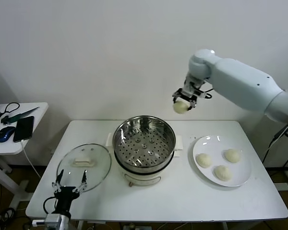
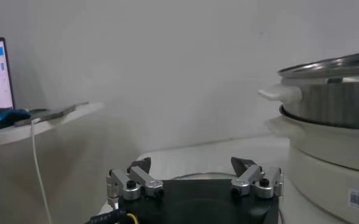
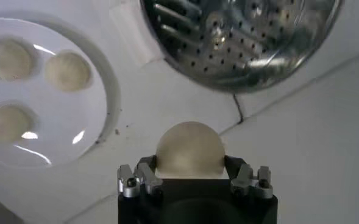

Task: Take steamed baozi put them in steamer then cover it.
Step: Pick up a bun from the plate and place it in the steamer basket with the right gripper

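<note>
The right gripper (image 1: 183,102) is clamping one baozi (image 1: 180,107) high up behind the steamer (image 1: 144,142), its arm reaching in from the right, while the left gripper (image 1: 69,188) is sitting spread apart by the lid (image 1: 84,166), its arm mostly cut off.

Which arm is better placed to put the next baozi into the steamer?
The right. Its end effector already holds a baozi in the air beside the steamer. The left end effector is low, empty, near the lid.

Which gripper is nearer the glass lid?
Left. The left gripper hangs open at the lid's near edge; the right gripper holds a baozi high beyond the steamer.
</note>
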